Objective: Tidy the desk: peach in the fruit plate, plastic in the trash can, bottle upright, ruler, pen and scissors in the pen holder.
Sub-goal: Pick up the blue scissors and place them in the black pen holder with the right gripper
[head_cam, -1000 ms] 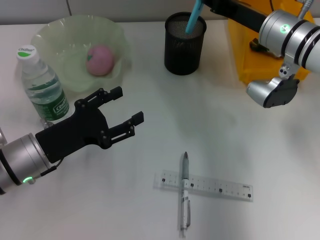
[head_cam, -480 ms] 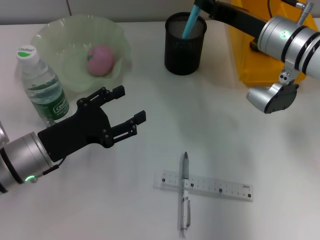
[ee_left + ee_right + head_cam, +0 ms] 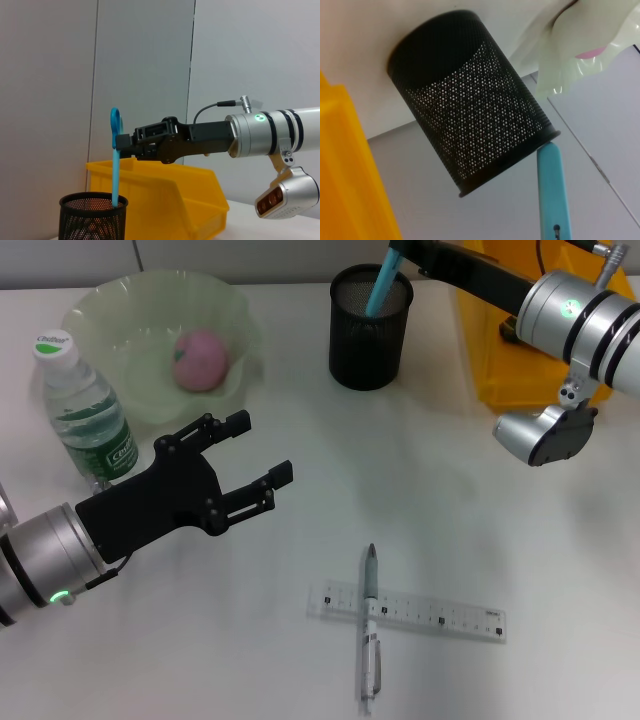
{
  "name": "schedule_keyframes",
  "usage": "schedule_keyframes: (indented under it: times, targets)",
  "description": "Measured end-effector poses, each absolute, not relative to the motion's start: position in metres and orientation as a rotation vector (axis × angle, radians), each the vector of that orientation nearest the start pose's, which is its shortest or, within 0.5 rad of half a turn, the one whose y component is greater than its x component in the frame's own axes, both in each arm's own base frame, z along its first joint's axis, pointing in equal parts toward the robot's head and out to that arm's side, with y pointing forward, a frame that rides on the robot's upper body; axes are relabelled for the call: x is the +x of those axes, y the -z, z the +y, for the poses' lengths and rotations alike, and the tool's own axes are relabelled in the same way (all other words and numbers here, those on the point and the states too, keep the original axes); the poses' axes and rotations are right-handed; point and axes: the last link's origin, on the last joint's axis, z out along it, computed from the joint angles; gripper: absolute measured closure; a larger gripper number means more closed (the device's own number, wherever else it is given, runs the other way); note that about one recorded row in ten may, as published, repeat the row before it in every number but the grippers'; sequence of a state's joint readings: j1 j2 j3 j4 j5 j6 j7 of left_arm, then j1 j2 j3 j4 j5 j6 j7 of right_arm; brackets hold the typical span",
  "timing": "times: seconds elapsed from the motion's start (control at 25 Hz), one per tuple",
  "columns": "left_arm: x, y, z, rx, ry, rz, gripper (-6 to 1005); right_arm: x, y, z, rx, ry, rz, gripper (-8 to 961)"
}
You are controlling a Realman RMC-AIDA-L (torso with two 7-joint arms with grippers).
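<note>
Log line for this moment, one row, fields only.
right gripper: shut on scissors, tips in pen holder | left gripper: open, idle over desk | pen lying across ruler, both pending

The pen holder (image 3: 370, 328) stands at the rear centre of the bench (image 3: 450, 500), with the scissors (image 3: 383, 278) standing in it and the bin (image 3: 500, 350) to its right. The fruit plate (image 3: 155, 335) sits rear left with the peach (image 3: 201, 360) in it, and the bottle (image 3: 85, 415) stands upright just before its left edge. At front centre, the pen (image 3: 369, 625) lies across the ruler (image 3: 405, 612).
</note>
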State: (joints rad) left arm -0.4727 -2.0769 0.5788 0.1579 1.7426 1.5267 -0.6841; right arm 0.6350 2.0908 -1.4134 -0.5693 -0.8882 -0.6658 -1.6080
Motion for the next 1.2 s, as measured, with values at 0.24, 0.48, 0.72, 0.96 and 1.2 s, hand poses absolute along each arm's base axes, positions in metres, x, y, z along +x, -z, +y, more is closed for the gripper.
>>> schedule_keyframes:
  times: [0.24, 0.48, 0.72, 0.96, 1.2]
  targets:
    - [-0.2809, 0.0496, 0.2848, -2.433, 0.984, -0.374, 195, 0.1996, 0.0351, 0.4318, -1.095, 0.79, -1.953, 690]
    - [-0.2792, 0.0502, 0.2858, -2.435, 0.988, -0.37, 195, 0.1996, 0.0351, 0.4324, -1.1, 0.788, -1.948, 660]
    - [-0.2785, 0.0506, 0.2859, -2.437, 0.99, -0.369, 195, 0.2001, 0.0347, 0.4331, -1.108, 0.792, -1.937, 630]
    - [-0.2785, 0.0506, 0.2857, -2.438, 0.991, -0.369, 195, 0.1993, 0.0342, 0.4327, -1.106, 0.786, -1.93, 600]
    - [-0.2783, 0.0505, 0.285, -2.436, 0.997, -0.37, 195, 0.1975, 0.0325, 0.4329, -1.113, 0.775, -1.9, 490]
